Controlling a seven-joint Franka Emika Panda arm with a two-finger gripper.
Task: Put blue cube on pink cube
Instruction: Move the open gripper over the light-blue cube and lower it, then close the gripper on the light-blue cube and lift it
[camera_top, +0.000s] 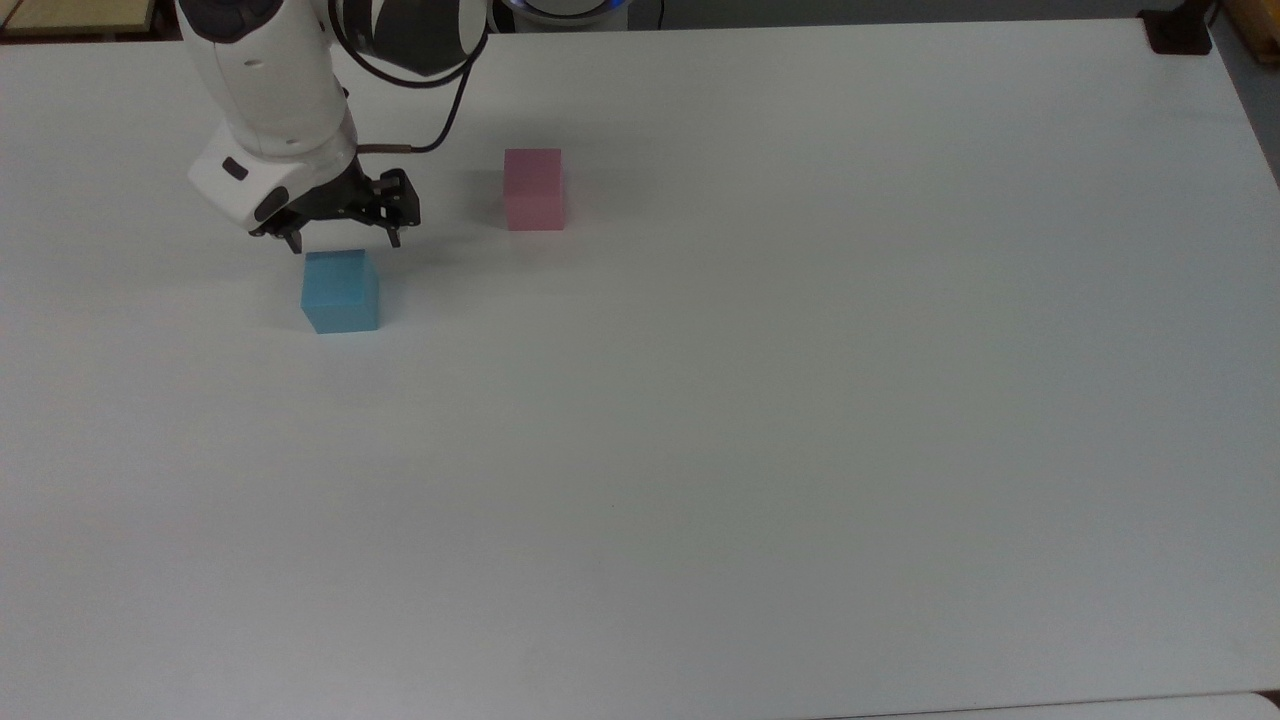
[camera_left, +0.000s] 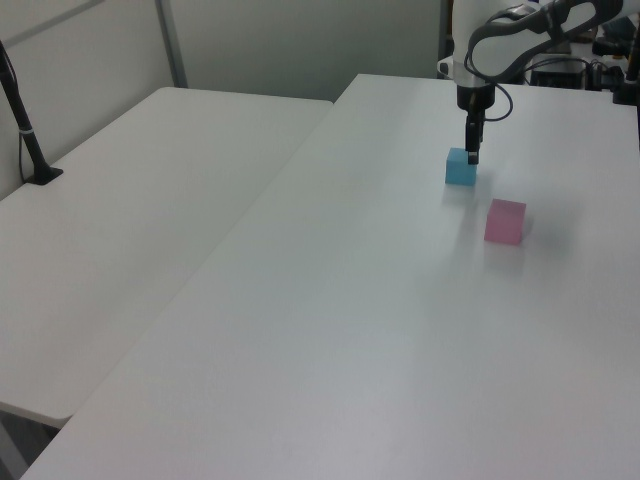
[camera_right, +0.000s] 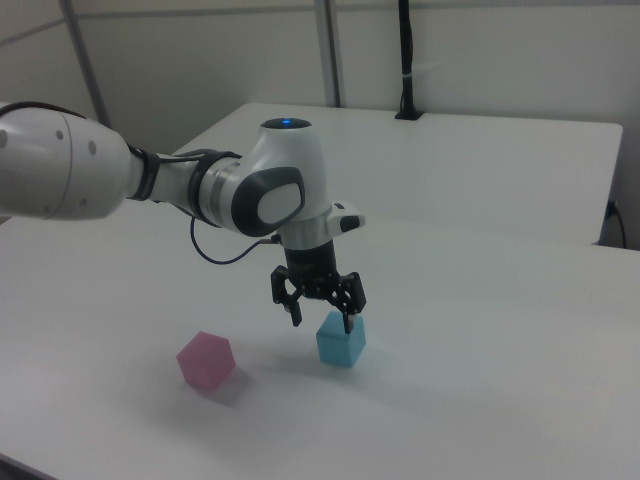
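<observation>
Blue cube (camera_top: 341, 291) sits towards the robot's end of the table, clear of pink cube (camera_top: 534, 189), under wide-spread gripper (camera_top: 344, 241).

White worktop (camera_left: 330, 330), matte, evenly lit. Second white table (camera_left: 130, 200) abutting on left view's left. Pale partition wall (camera_left: 300, 45) behind. Black pole (camera_left: 25, 125) clamped at second table's edge.

Colour key. My pincer (camera_top: 343, 240) is black, mounted on my glossy white arm (camera_top: 265, 90) with dark grey joint bands. The blue cube (camera_top: 341, 292) is plain light sky-blue; the pink cube (camera_top: 534, 189) plain pale pink, both matte and unpatterned. The counter (camera_top: 760, 400) is uniform white.
</observation>
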